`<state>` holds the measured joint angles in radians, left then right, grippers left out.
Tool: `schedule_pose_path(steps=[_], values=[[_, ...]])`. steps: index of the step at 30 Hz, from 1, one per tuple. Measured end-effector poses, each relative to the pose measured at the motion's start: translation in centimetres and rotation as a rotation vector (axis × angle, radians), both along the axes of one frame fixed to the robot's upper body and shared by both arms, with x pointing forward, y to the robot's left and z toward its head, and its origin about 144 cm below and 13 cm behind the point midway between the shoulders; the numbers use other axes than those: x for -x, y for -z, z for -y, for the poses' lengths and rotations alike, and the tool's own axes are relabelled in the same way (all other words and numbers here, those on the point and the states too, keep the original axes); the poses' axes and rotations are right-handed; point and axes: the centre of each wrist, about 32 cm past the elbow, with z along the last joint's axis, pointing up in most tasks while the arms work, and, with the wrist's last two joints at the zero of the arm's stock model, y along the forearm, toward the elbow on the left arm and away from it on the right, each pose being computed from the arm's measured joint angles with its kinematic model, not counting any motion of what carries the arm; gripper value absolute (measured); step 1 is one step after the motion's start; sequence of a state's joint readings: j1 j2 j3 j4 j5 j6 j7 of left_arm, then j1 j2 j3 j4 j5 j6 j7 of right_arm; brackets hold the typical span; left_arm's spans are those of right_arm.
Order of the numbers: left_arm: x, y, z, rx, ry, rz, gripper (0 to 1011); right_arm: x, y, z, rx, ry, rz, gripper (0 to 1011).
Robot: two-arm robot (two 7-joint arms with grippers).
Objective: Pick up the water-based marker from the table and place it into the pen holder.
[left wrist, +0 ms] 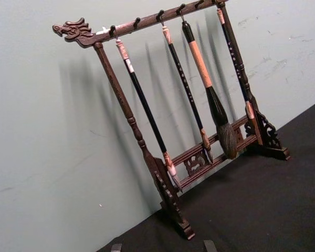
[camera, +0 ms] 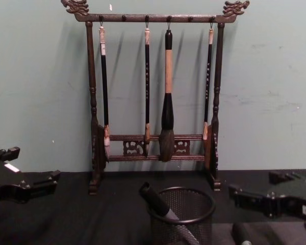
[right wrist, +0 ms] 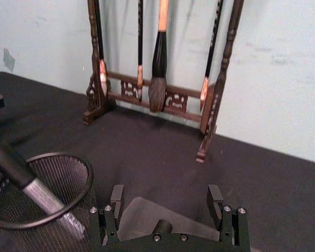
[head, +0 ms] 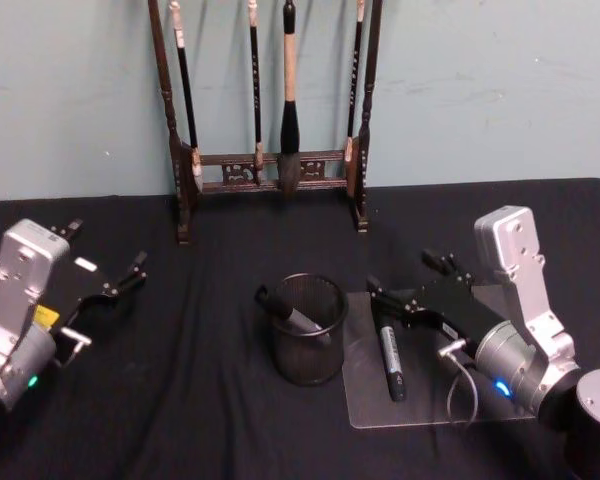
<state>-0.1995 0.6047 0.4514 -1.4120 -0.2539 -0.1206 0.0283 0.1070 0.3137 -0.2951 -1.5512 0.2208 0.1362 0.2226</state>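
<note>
The right gripper (head: 405, 272), fingers spread, is over the far edge of a translucent rectangular mat (head: 370, 400) on the black-cloth table (head: 180, 400). A black labelled marker (head: 391, 362) lies on that mat, just right of the round black wire-mesh pen holder (head: 305, 368), in which a grey-barrelled marker (head: 296, 318) leans. The left gripper (head: 105, 250) sits at the far left with its fingers spread.

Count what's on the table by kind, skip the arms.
Pen holder: 1
Clear mat: 1
Markers: 2, one on the mat, one in the holder
Brush rack: 1
Brushes: 4
Total: 9
</note>
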Motion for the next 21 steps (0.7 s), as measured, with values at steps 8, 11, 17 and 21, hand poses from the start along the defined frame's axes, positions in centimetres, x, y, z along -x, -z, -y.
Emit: schedule_pose_path(steps=[8,11,17,21], values=[[0.0,0.0,0.0,0.0,0.0,0.0,1009,0.0,1.3,-0.1,0.016,-0.002,-0.057,1002],[0.0,0.0,0.0,0.0,0.0,0.0,1009,0.0,1.8,-0.2,0.024,-0.001,-0.072,1002],[0.0,0.0,0.0,0.0,0.0,0.0,1009,-0.1,2.8,-0.3,0.042,0.004,-0.108,1003],[0.0,0.0,0.0,0.0,0.0,0.0,1009,-0.1,3.1,-0.3,0.05,0.003,-0.122,1002]])
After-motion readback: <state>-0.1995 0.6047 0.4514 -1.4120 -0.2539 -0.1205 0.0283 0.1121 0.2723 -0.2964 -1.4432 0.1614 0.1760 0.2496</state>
